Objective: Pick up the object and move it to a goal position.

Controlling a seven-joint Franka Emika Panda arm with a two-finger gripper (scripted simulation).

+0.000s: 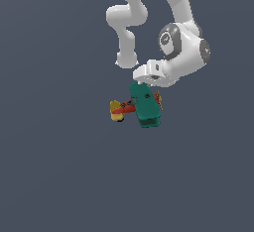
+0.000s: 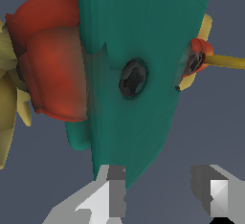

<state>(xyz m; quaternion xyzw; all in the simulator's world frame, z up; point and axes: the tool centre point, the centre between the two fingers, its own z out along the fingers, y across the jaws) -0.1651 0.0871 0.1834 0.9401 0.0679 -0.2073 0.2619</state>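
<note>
Exterior view high, distant, wrist view very close (both share biplane [image 1: 141,106])

Toy biplane [image 2: 143,50] (teal wing) beside gripper [image 2: 165,194].

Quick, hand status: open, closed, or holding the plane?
Hand: open, fingers apart with a gap between them, just at the toy biplane's teal wing; not gripping it.

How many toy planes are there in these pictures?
1. A single biplane sits just below the gripper, near the middle of the exterior view. The wrist view shows the same plane close up. Nothing else is on the gray surface.
</note>
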